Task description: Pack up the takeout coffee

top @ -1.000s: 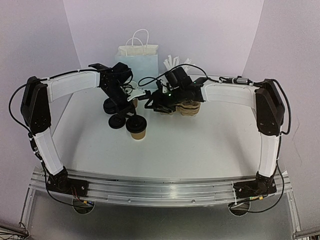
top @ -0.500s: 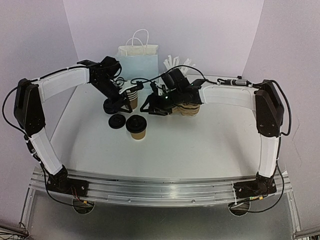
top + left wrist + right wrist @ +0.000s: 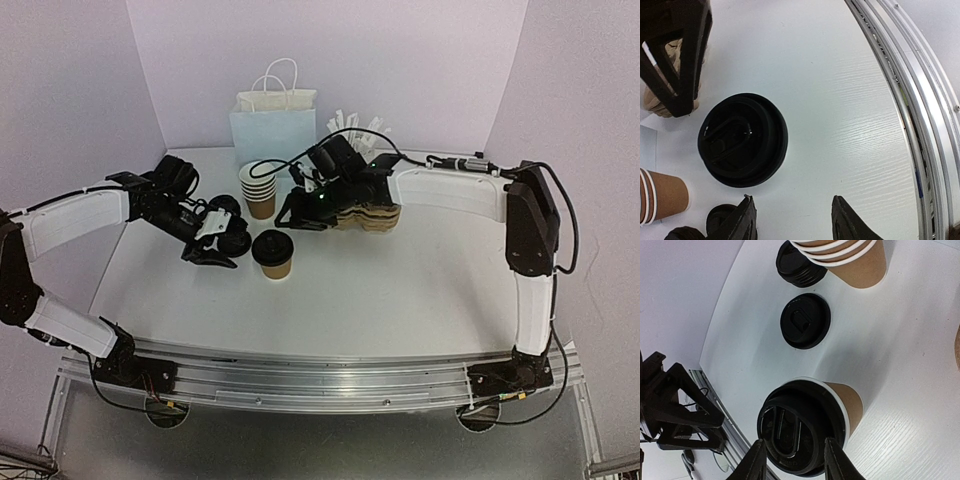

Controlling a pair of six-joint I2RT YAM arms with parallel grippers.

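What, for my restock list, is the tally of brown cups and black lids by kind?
Brown kraft-paper cup wearing a black plastic lid: 1
Nested stack of open brown paper cups: 1
Single loose round black plastic lid: 1
Stack of black lids: 1
Total: 4

pale lilac walls; white table; aluminium rail along near edge

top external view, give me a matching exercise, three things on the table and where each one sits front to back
Things:
1. brown kraft-paper cup with a black plastic lid on it
2. stack of open brown kraft-paper cups
3. pale blue paper bag with white handles

Places:
A. farthest back
B. in the middle, between the other two
C. farthest forward

Pairs: 1-C, 2-B, 3-A
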